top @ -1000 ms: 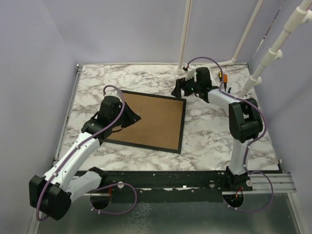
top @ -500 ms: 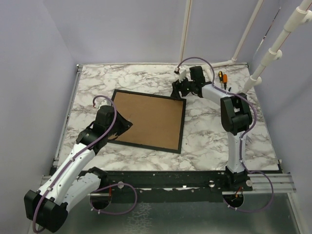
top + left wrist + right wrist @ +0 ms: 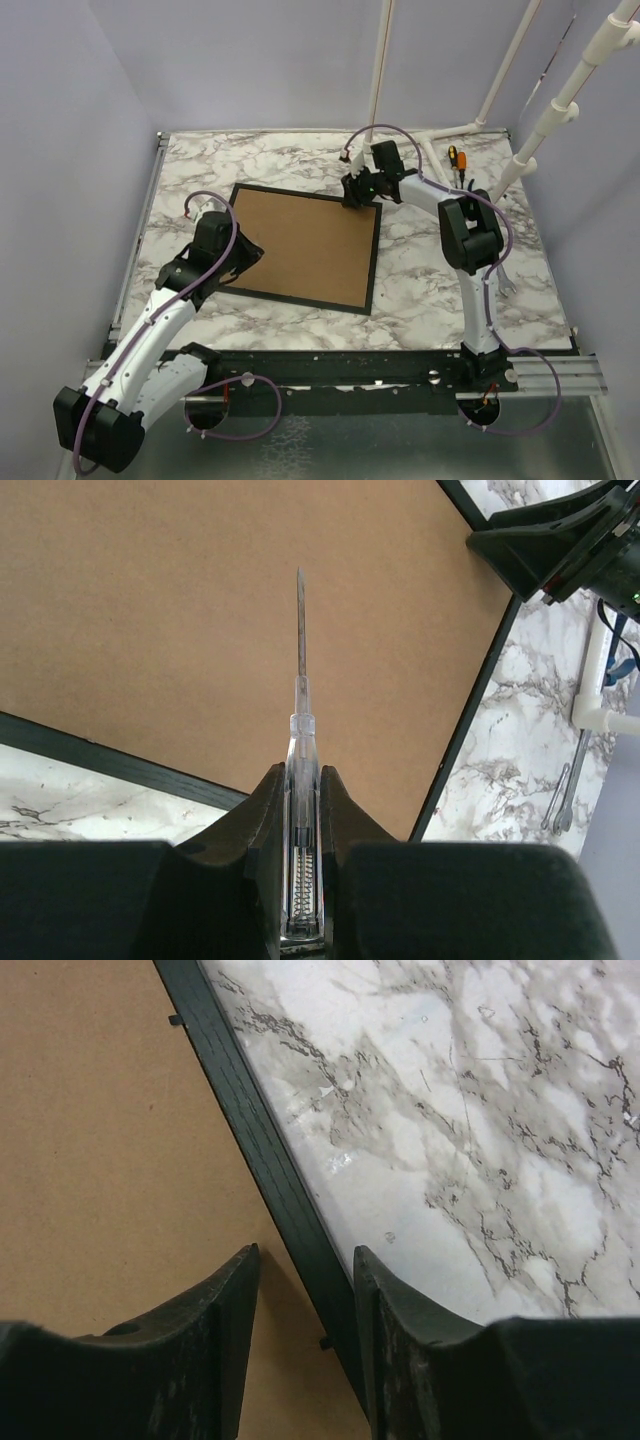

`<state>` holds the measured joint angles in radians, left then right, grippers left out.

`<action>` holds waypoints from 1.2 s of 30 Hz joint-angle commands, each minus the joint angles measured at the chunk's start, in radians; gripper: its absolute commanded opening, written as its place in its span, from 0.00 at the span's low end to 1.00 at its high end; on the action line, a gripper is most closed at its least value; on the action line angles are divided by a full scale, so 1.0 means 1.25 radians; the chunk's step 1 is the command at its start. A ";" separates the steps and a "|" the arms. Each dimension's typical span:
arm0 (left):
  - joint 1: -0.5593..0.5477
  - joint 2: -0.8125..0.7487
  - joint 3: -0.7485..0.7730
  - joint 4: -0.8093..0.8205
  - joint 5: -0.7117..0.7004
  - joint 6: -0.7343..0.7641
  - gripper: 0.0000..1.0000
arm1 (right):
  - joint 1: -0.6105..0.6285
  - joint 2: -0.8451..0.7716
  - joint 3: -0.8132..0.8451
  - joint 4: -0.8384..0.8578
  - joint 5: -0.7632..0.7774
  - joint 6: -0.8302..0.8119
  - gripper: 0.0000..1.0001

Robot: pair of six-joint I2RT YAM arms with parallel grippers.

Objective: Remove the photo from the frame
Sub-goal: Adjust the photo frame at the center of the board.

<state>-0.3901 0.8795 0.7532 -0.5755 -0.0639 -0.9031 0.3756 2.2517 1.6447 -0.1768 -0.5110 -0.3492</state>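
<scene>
The frame (image 3: pixel 305 245) lies face down on the marble table, its brown fibreboard back up inside the thin black border. The photo is hidden under the back. My left gripper (image 3: pixel 243 256) is at the frame's left edge, shut on a clear-handled screwdriver (image 3: pixel 300 730) whose thin shaft points out over the brown back (image 3: pixel 200 610). My right gripper (image 3: pixel 352 190) is at the frame's far right corner. It is open, with the jaws standing either side of the black border (image 3: pixel 255 1130), one over the brown back (image 3: pixel 100 1160) and one over the marble.
Orange-handled screwdrivers (image 3: pixel 455 160) lie at the back right. A metal wrench (image 3: pixel 505 280) lies by the right arm's link. White pipe stands (image 3: pixel 380 70) rise behind the table. Walls close in the left and right sides.
My right gripper has moved left from the back of the table onto the frame's far right corner. My left gripper has drawn back with the screwdriver from over the back to the frame's left edge.
</scene>
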 commanded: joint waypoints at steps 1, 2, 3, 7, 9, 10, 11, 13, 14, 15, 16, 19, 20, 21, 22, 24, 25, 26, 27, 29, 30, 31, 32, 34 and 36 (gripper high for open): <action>0.021 0.005 0.031 -0.014 -0.016 0.032 0.00 | -0.003 0.021 0.017 -0.024 0.045 -0.011 0.39; 0.025 0.008 0.031 -0.015 -0.012 0.034 0.00 | -0.003 0.018 0.012 -0.017 0.056 -0.004 0.34; 0.028 0.010 0.031 -0.015 -0.009 0.037 0.00 | -0.003 0.013 0.004 -0.009 0.062 0.004 0.30; 0.042 0.021 0.037 -0.013 0.002 0.050 0.00 | -0.003 -0.017 -0.035 0.011 0.084 0.027 0.18; 0.050 0.027 0.041 -0.012 0.009 0.057 0.00 | -0.003 -0.032 -0.057 0.011 0.092 0.031 0.16; 0.054 0.029 0.042 -0.012 0.012 0.060 0.00 | -0.002 -0.044 -0.071 0.015 0.099 0.037 0.15; 0.057 0.031 0.044 -0.011 0.016 0.065 0.00 | -0.003 -0.054 -0.087 0.020 0.103 0.039 0.15; 0.065 0.034 0.044 -0.009 0.025 0.070 0.00 | -0.003 -0.075 -0.120 0.028 0.102 0.041 0.20; 0.069 0.034 0.043 -0.008 0.031 0.072 0.00 | -0.003 -0.082 -0.139 0.034 0.102 0.039 0.28; 0.073 0.034 0.042 -0.008 0.037 0.073 0.00 | -0.003 -0.085 -0.147 0.042 0.103 0.042 0.33; 0.077 0.035 0.040 -0.008 0.045 0.074 0.00 | -0.003 -0.083 -0.147 0.045 0.102 0.045 0.34; 0.090 0.030 0.029 -0.008 0.060 0.073 0.00 | -0.003 -0.060 -0.105 0.002 0.122 0.054 0.24; 0.095 0.028 0.025 -0.008 0.072 0.074 0.00 | -0.003 -0.054 -0.092 -0.026 0.125 0.052 0.22; 0.099 0.026 0.022 -0.008 0.077 0.075 0.00 | -0.003 -0.054 -0.091 -0.036 0.131 0.056 0.22; 0.104 0.025 0.019 -0.008 0.080 0.076 0.00 | -0.003 -0.062 -0.099 -0.035 0.140 0.069 0.22; 0.114 0.025 0.014 -0.007 0.087 0.077 0.00 | -0.003 -0.081 -0.127 -0.023 0.161 0.097 0.21; 0.118 0.027 0.012 -0.002 0.095 0.077 0.00 | -0.003 -0.092 -0.139 -0.019 0.171 0.111 0.22; 0.123 0.030 0.008 0.003 0.102 0.076 0.00 | -0.003 -0.101 -0.151 -0.018 0.180 0.121 0.23; 0.127 0.032 0.005 0.009 0.112 0.075 0.00 | -0.003 -0.110 -0.161 -0.019 0.193 0.135 0.23; 0.135 0.043 -0.001 0.022 0.128 0.073 0.00 | -0.003 -0.122 -0.174 -0.033 0.244 0.171 0.22; 0.138 0.047 -0.004 0.028 0.134 0.073 0.00 | -0.003 -0.126 -0.175 -0.051 0.287 0.201 0.20; 0.143 0.050 -0.007 0.033 0.141 0.072 0.00 | -0.003 -0.128 -0.174 -0.075 0.330 0.232 0.20; 0.147 0.058 -0.007 0.037 0.148 0.073 0.00 | -0.003 -0.135 -0.184 -0.083 0.360 0.263 0.20; 0.153 0.064 -0.009 0.045 0.155 0.072 0.00 | -0.003 -0.162 -0.227 -0.079 0.390 0.332 0.20; 0.157 0.066 -0.013 0.056 0.156 0.069 0.00 | -0.003 -0.205 -0.290 -0.053 0.402 0.404 0.20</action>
<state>-0.2100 0.9546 0.7528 -0.5488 0.0868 -0.8249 0.3775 2.0636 1.4071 -0.1715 -0.1947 -0.0593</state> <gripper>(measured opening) 0.154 0.222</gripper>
